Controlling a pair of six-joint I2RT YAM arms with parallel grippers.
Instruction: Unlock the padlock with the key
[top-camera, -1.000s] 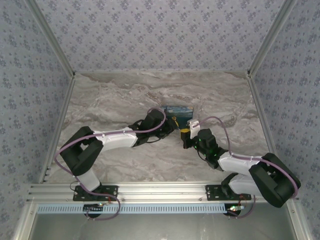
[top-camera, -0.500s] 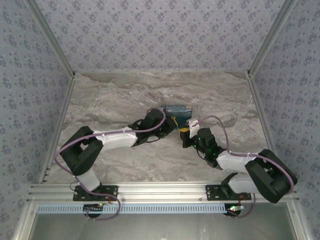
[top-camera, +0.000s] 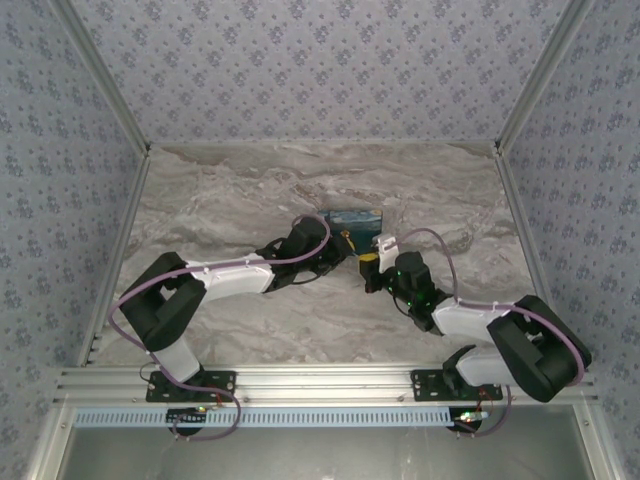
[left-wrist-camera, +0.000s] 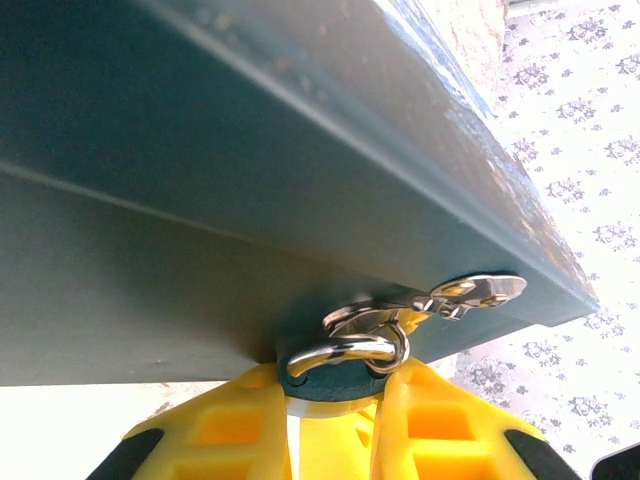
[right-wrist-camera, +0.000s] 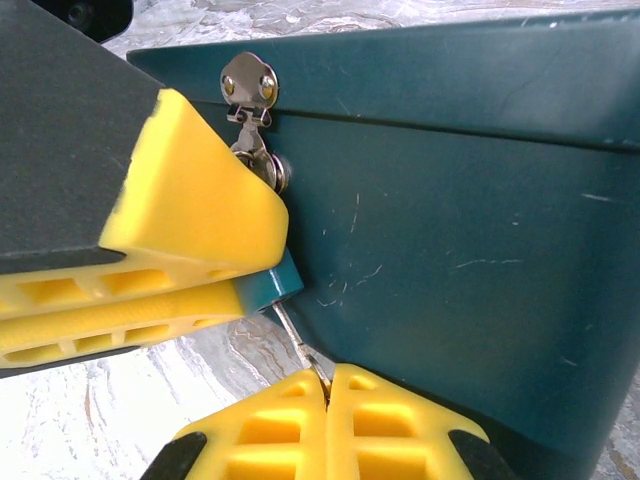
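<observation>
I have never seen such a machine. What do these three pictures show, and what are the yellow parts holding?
These are two robot arms bolted to a marble-patterned table. One picture looks down from above; the other two come from a camera on each wrist, so the yellow pieces there are gripper fingers. On the table stands a dark blue-green box with a silvery clasp. The left gripper is closed on the small padlock hanging from the clasp. The right gripper pinches the key; its thin shaft reaches the padlock's base, its head hidden between the fingers.

Marble table (top-camera: 230, 200), blue box (top-camera: 358, 217) atop
</observation>
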